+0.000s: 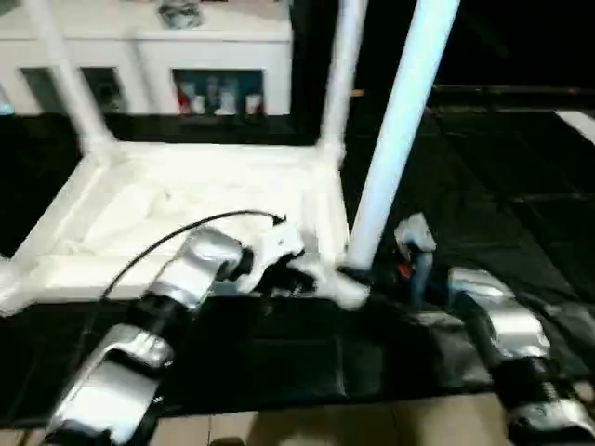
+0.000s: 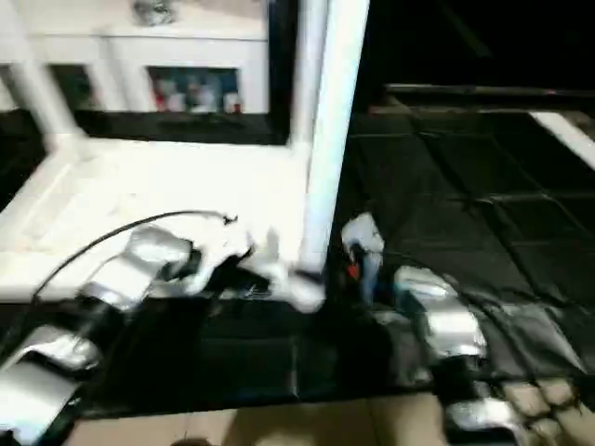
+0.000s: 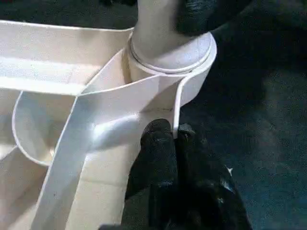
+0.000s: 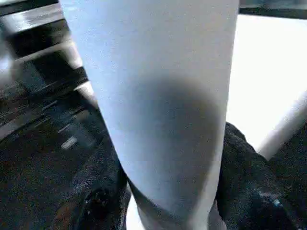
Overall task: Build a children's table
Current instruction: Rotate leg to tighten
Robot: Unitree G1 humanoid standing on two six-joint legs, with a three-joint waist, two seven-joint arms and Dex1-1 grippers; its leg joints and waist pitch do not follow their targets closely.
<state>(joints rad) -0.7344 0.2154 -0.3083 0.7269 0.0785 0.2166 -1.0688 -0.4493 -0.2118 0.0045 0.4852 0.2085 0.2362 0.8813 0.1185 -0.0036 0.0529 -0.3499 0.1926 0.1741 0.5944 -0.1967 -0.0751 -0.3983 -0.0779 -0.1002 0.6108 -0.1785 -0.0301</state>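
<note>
Fingers of my right gripper clamp the near-right leg, seemingly seated in its socket. Left gripper pinches the upturned children's table rim on the black floor.

White table top upside down, three legs upright

Smooth white plastic table top and leg, faintly glossy; silver metal-looking forearms; black fingers matt
</note>
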